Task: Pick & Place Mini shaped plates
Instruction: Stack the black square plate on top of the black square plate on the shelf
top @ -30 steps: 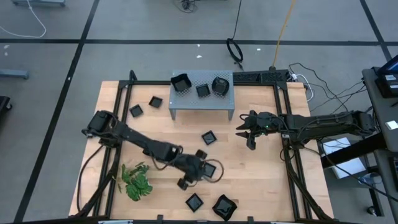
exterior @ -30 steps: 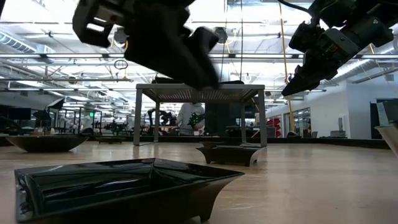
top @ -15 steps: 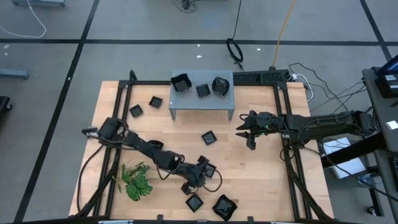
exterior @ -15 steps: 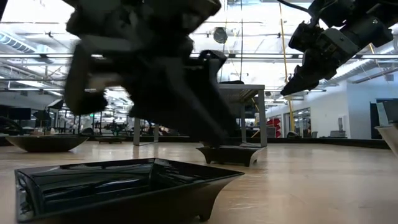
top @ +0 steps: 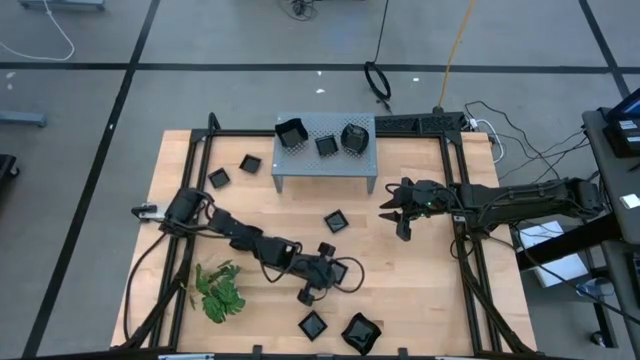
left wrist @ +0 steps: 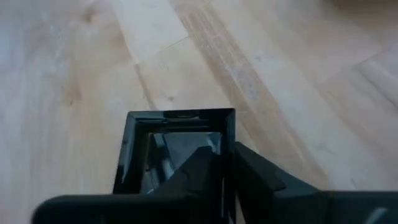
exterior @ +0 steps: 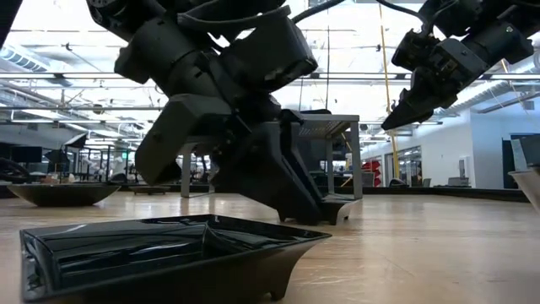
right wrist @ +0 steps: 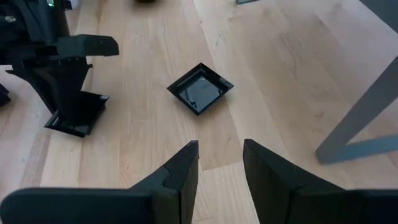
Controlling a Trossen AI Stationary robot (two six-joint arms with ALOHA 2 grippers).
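Left gripper (left wrist: pixel 227 168) straddles the small glossy black square plate's (left wrist: pixel 180 140) rim, not yet clamped, near the green leafy sprig (top: pixel 220 290); could skid away.

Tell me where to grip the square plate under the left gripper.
Grip the raised rim of the square plate, coming from above with one finger inside the wall and one outside, as the left gripper is placed. It lies flat on the table, so only the thin upstanding edge offers purchase.

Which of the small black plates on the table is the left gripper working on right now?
The square plate under the left gripper, near the table's middle front: one finger sits inside it, one outside its rim. Every other plate lies untouched.
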